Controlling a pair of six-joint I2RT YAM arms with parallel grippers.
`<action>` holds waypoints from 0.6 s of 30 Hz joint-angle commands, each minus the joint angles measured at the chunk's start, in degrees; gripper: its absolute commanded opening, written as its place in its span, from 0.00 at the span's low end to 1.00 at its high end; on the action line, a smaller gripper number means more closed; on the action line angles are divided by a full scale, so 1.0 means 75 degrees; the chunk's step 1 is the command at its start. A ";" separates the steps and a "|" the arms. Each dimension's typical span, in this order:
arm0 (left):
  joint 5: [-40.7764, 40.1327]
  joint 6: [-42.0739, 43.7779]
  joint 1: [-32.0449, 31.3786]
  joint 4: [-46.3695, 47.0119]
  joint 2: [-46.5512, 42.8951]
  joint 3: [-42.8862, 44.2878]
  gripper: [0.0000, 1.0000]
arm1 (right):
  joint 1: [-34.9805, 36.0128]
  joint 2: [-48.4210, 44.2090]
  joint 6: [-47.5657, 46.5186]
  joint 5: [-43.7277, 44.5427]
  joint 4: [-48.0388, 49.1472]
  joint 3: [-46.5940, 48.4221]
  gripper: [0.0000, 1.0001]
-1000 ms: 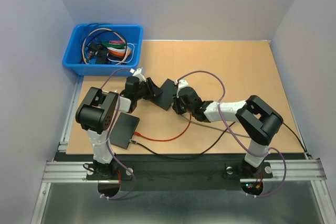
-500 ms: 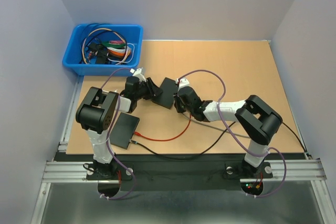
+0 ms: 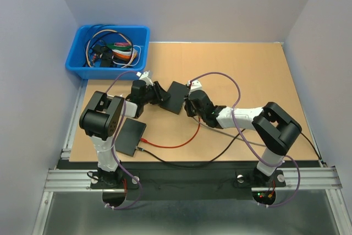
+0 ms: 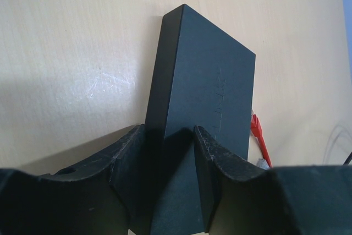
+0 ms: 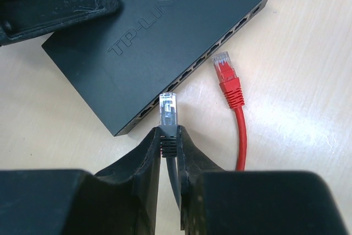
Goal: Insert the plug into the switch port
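Note:
A black TP-Link switch (image 3: pixel 177 96) lies on the wooden table; its row of ports (image 5: pixel 192 72) faces my right gripper. My left gripper (image 3: pixel 160 94) is part open around the switch's far end (image 4: pixel 203 97), one finger on each side (image 4: pixel 127 158). My right gripper (image 5: pixel 169 131) is shut on the grey boot of a dark cable; its clear plug (image 5: pixel 168 108) points at the ports near the switch's corner, just short of them. In the top view the right gripper (image 3: pixel 190 104) sits right beside the switch.
A loose red plug (image 5: pixel 227 78) on a red cable (image 3: pixel 170 146) lies by the ports, to the right of my plug. A second black box (image 3: pixel 130 136) lies front left. A blue bin (image 3: pixel 108 51) of cables stands at the back left.
My right arm has shifted a little to the right and back, its gripper still beside the switch. The switch has turned slightly between the left gripper's fingers.

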 commanded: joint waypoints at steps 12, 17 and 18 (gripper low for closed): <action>0.0301 0.0207 -0.0052 -0.0332 0.0039 0.0286 0.50 | 0.0043 0.0440 0.0232 -0.0023 0.0296 0.0110 0.00; 0.0570 0.0324 -0.0052 -0.0484 0.0261 0.0555 0.50 | 0.0031 0.0569 0.0255 -0.0140 0.0308 0.0274 0.01; 0.0617 0.0347 -0.0052 -0.0531 0.0319 0.0625 0.50 | 0.0043 0.0581 0.0255 -0.0152 0.0296 0.0309 0.00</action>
